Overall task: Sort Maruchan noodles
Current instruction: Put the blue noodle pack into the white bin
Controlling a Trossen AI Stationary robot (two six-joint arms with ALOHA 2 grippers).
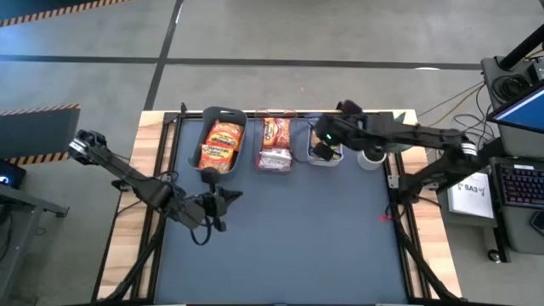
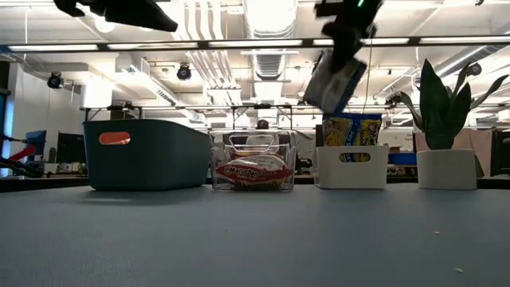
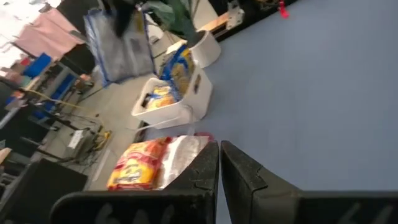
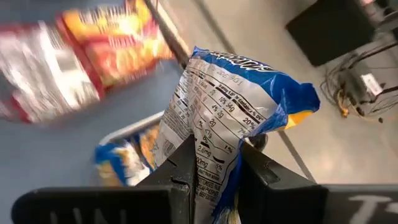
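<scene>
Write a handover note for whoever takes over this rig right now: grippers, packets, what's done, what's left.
Right gripper: shut on a blue noodle packet, held above the white bin.
Left gripper: shut, empty, over the mat near the teal bin.
Done: orange packets in the teal bin, red-and-white packets in the clear bin, yellow-and-blue ones in the white bin.
Left: drop the held packet; no loose packets visible on the mat.

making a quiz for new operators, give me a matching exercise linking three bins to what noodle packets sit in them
Things:
1. dark teal plastic bin
2. clear plastic bin
3. white plastic bin

Contents:
A. yellow-and-blue packets
B. red-and-white packets
C. orange packets

Pairs: 1-C, 2-B, 3-A. The right pincer, above the white bin, holds one more blue-and-white glossy noodle packet.
</scene>
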